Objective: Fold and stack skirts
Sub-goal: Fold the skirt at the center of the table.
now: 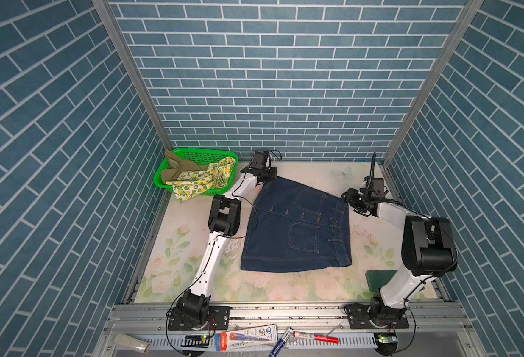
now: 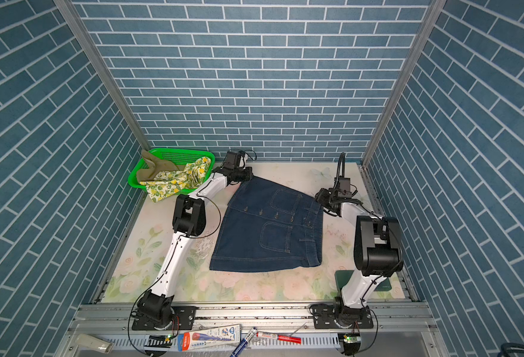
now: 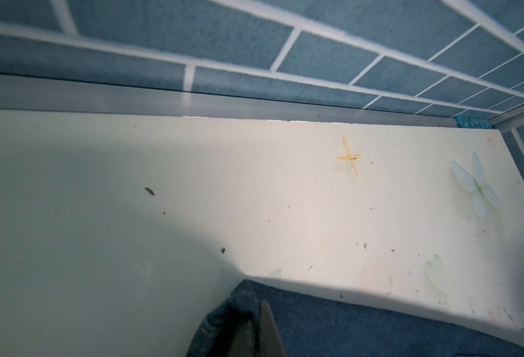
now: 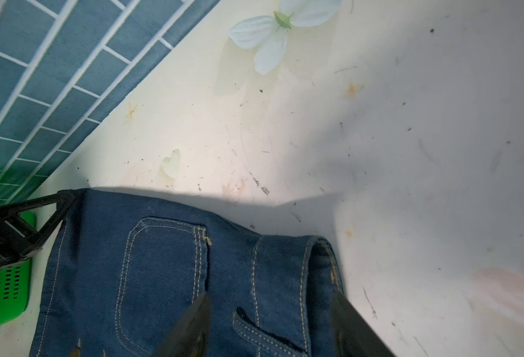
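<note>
Currently the denim skirt (image 1: 298,228) is spread on the table (image 1: 316,173), its far corner pinched in the closed left gripper (image 1: 270,176); the right gripper (image 1: 348,198) is held with jaws apart astride the waistband (image 4: 313,247). The lemon-print skirt (image 1: 199,182) and khaki skirt (image 1: 174,168) are heaped in the basket (image 1: 192,153)

Matt cloth denim skirt (image 1: 298,228); glossy plastic mesh basket (image 1: 205,152); smooth tabletop (image 1: 310,173) w/ scuffs.
</note>
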`<state>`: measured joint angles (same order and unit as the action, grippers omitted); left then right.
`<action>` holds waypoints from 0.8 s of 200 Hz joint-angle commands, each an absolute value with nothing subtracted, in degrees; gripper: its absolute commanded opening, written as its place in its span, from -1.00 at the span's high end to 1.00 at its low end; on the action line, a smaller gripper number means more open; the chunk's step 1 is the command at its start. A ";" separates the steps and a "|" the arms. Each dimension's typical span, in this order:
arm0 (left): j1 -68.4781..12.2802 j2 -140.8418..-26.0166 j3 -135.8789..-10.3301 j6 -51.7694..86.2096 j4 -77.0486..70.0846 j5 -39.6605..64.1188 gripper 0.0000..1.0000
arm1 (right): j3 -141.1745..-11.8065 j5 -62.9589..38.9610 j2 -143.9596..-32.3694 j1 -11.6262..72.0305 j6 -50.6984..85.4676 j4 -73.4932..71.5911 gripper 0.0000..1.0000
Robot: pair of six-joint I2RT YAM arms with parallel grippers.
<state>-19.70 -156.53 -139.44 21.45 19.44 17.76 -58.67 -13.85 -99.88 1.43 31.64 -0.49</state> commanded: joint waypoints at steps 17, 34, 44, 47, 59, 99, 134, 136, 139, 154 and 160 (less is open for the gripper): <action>-19.86 -150.97 -134.75 22.92 15.86 19.61 1.00 | -60.39 -16.50 -103.60 0.90 34.16 -2.49 -0.09; -19.86 -150.06 -133.31 22.50 15.45 19.29 1.00 | -61.87 -17.67 -105.79 0.80 35.09 -3.34 -0.02; -19.86 -149.77 -132.87 22.11 15.29 19.34 1.00 | -63.09 -18.32 -107.24 0.82 35.48 -3.80 0.03; -19.86 -149.70 -132.75 22.07 15.29 19.30 1.00 | -63.52 -18.68 -107.70 0.79 35.69 -4.07 0.03; -19.86 -149.50 -132.40 21.78 15.32 19.17 1.00 | -65.38 -19.67 -109.56 0.81 36.47 -4.47 0.12; -19.78 -148.20 -131.95 20.16 16.09 18.20 1.00 | -71.86 -18.12 -113.41 0.71 36.01 -4.84 0.63; -18.55 -147.41 -136.67 18.19 20.80 17.12 1.00 | -76.29 -19.30 -114.00 0.75 34.73 -5.19 0.98; -18.48 -147.24 -136.76 18.06 20.91 17.13 1.00 | -76.38 -19.46 -113.95 0.74 34.66 -5.19 0.99; -18.32 -146.96 -136.76 17.90 21.04 17.14 1.00 | -76.60 -19.63 -113.85 0.77 34.57 -5.24 0.99; -17.80 -144.68 -136.42 16.70 21.81 17.06 1.00 | -77.25 -20.27 -112.90 0.79 33.58 -4.83 1.00; -17.71 -143.62 -136.05 16.17 22.20 16.87 1.00 | -77.21 -20.35 -112.28 0.81 33.06 -4.63 1.00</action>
